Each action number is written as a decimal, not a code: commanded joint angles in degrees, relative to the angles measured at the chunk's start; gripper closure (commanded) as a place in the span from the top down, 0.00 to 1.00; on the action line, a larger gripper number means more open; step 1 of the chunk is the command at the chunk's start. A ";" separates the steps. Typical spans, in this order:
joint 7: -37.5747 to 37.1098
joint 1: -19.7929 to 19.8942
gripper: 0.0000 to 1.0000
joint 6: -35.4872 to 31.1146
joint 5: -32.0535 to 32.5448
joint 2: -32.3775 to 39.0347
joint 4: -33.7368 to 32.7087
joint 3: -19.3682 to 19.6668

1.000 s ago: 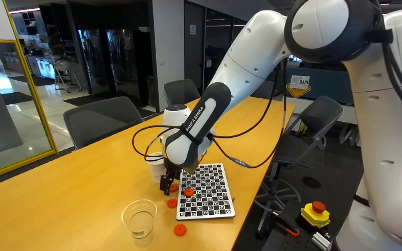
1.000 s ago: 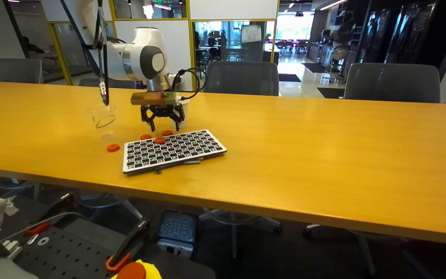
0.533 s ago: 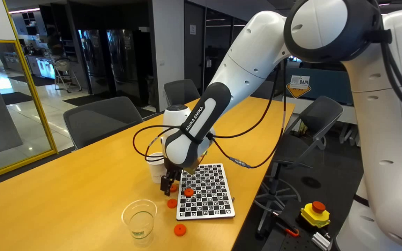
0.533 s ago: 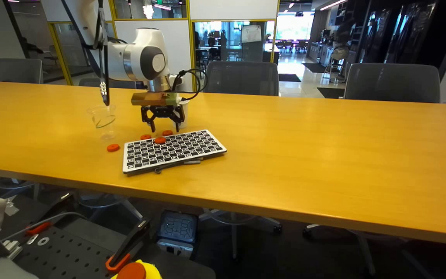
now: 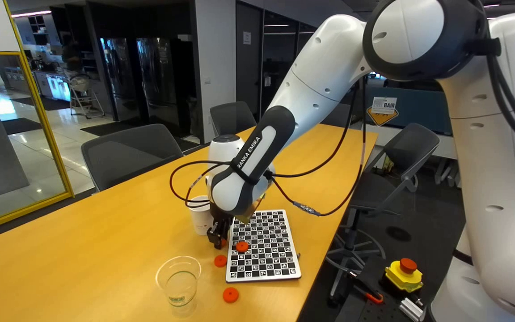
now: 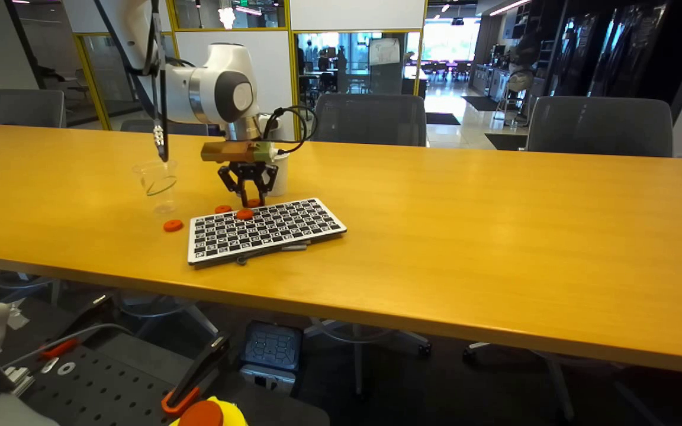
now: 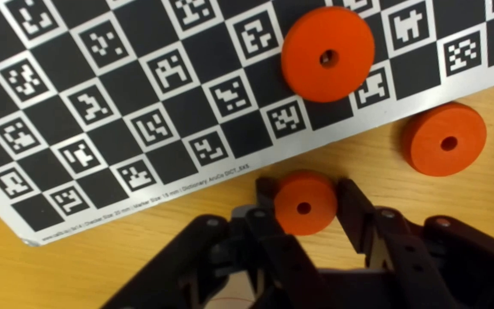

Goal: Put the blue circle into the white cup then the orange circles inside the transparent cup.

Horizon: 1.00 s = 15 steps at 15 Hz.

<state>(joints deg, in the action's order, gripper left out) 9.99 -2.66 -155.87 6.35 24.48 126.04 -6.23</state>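
Note:
My gripper [image 7: 305,191] is shut on an orange circle [image 7: 303,210], pinched between both fingers beside the board, down at the tabletop. Another orange circle [image 7: 328,55] lies on the checkered board, and one more [image 7: 446,139] rests on the table near the board's edge. Closest to the transparent cup [image 5: 179,284] is a further orange circle [image 5: 230,295] on the table. The white cup [image 5: 200,218] stands upright just behind my gripper, partly covered by the arm. The blue circle is hidden or out of view.
The checkered board [image 5: 266,259] lies flat beside the gripper. A cable [image 5: 306,208] loops down from the arm over the table [image 6: 465,236]. Chairs [image 6: 370,118] line the table's far side.
The gripper's fingers have come together around the orange circle between them. The arm has barely moved; the cups and other circles are where they were.

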 commanded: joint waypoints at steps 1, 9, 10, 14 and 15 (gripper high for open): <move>1.64 0.73 0.25 1.97 -1.63 0.34 -1.51 -1.03; 4.76 0.28 0.24 4.43 -1.36 -5.79 2.71 -3.33; 5.32 0.27 0.24 4.62 -1.47 -6.74 3.28 -3.78; 7.01 -0.73 0.24 4.20 -0.87 -12.40 7.01 -5.18; 6.67 -1.48 0.24 4.21 -0.17 -14.01 7.97 -5.21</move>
<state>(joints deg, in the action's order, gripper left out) 15.17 -2.98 -152.18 6.33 16.82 129.96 -10.86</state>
